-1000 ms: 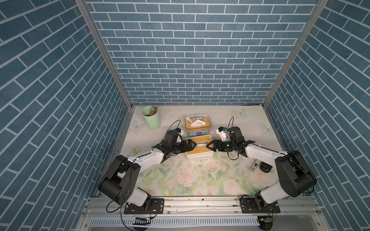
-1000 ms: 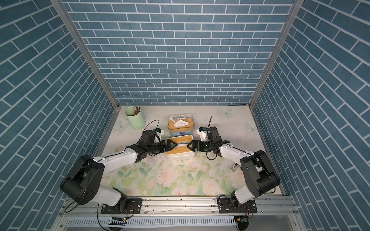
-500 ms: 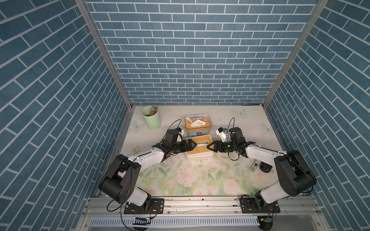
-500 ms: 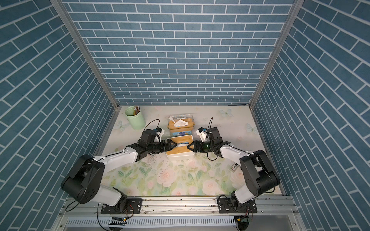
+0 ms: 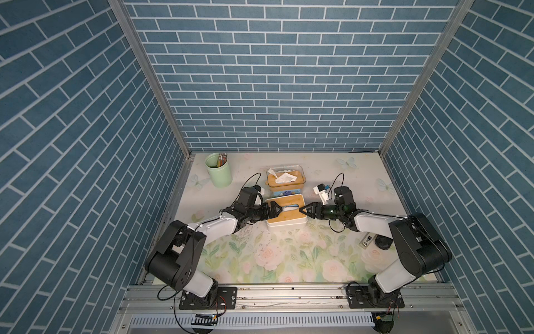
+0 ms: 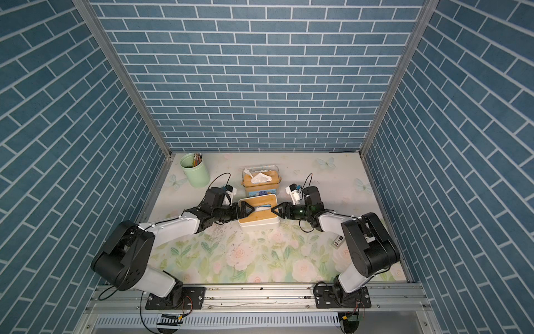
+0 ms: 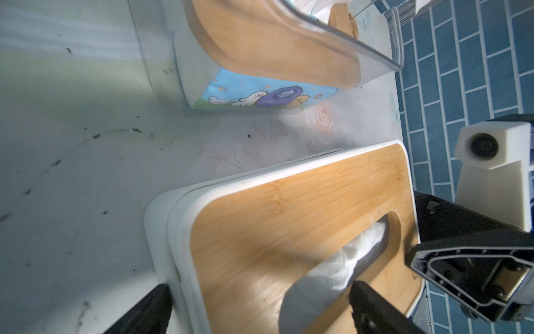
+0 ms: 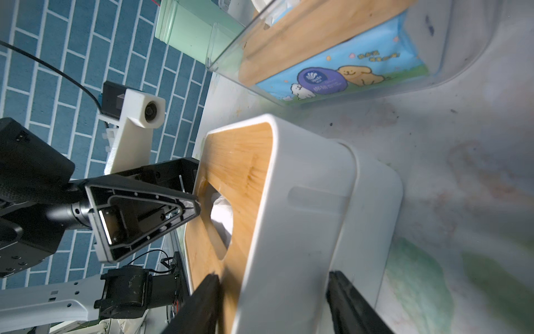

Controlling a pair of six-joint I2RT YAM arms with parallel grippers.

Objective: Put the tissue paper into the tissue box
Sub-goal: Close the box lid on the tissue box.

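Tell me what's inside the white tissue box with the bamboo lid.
White tissue paper shows through the slot of the bamboo lid. The lid and the opaque walls of the white tissue box hide everything else inside.

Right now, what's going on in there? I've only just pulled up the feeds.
Both arms are at the white tissue box, one at each end. The left gripper is open at one end of the bamboo lid. The right gripper has its jaws spread across the opposite end wall. Tissue paper already sits in the lid's slot, with nothing poking out. Neither gripper holds any tissue.
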